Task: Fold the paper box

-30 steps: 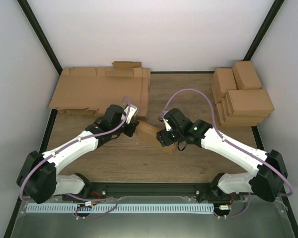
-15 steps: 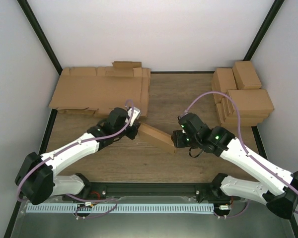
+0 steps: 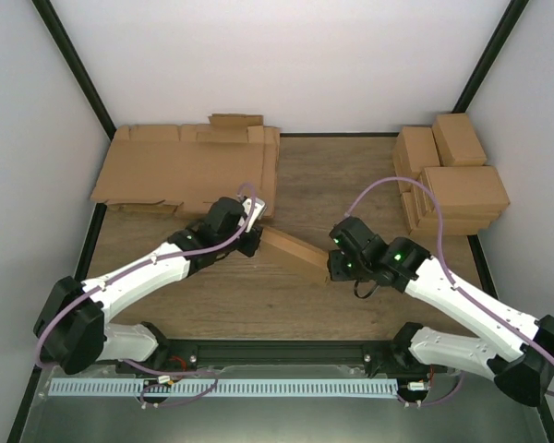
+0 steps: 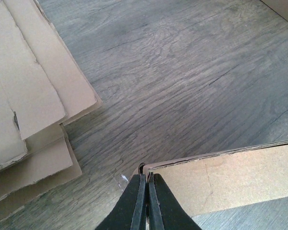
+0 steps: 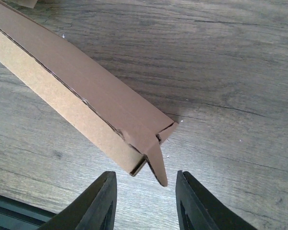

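Wooden bench [image 3: 286, 309] carries the paper box [image 3: 294, 251] slantwise at its middle, the left hand [image 4: 145, 191] pinched tight on its left end and the right hand [image 5: 145, 181] partly open just off its right end, holding nothing. Closing that right end looks to be the step, so the loose flap [image 5: 156, 165] there needs pressing in while the left steadies. Bare wood lies toward the near edge; flat sheets [image 3: 185, 171] crowd the far left corner, finished boxes [image 3: 448, 180] the far right.

Flat sheets [image 3: 180, 171] block left, stacked boxes [image 3: 452, 180] right, paper box [image 3: 294, 254] centre — tabletop [image 3: 342, 175] beyond open.
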Controlling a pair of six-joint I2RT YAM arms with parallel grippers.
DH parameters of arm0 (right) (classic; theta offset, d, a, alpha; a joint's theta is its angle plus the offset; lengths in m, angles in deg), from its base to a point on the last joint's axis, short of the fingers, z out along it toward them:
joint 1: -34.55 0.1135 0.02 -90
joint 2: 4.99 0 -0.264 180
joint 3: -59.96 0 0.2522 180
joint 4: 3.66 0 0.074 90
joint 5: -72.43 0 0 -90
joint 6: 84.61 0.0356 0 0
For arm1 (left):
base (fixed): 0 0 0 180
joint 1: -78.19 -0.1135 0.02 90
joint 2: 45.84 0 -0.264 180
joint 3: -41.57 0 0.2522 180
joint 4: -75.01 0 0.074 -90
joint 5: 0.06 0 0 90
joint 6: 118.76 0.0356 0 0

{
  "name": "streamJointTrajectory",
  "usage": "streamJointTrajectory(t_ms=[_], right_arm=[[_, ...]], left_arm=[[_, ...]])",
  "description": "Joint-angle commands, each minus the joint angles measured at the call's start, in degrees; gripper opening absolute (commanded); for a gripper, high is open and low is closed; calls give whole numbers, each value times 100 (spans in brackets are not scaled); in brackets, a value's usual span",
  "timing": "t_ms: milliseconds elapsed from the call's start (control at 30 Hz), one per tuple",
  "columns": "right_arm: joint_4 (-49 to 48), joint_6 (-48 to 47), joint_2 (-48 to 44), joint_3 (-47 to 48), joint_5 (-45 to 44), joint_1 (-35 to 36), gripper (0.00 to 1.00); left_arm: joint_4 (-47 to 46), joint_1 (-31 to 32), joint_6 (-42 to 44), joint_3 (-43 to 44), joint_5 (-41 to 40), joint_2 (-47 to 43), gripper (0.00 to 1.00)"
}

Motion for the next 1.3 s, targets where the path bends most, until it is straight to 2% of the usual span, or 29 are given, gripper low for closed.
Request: streamJointTrajectory(t_ms=[0, 267, 367, 567, 933, 1267], right_arm=[[-82, 160, -219, -97, -75, 46, 34], [-351, 315, 37, -120, -186, 46, 20], [-428, 352, 86, -98, -123, 46, 10], [-575, 510, 11, -151, -26, 44, 1], [-636, 790, -73, -346, -83, 46, 1], [-863, 1701, -201, -286, -243, 46, 2]], left_arm=[[51, 59, 36, 214, -75, 87, 4], [152, 124, 55, 341, -132, 175, 4], [201, 148, 41, 376, -160, 177, 4], [244, 217, -47, 408, -245, 177, 4], [61, 342, -186, 265, -322, 211, 4], [90, 431, -427, 261, -503, 165, 4]])
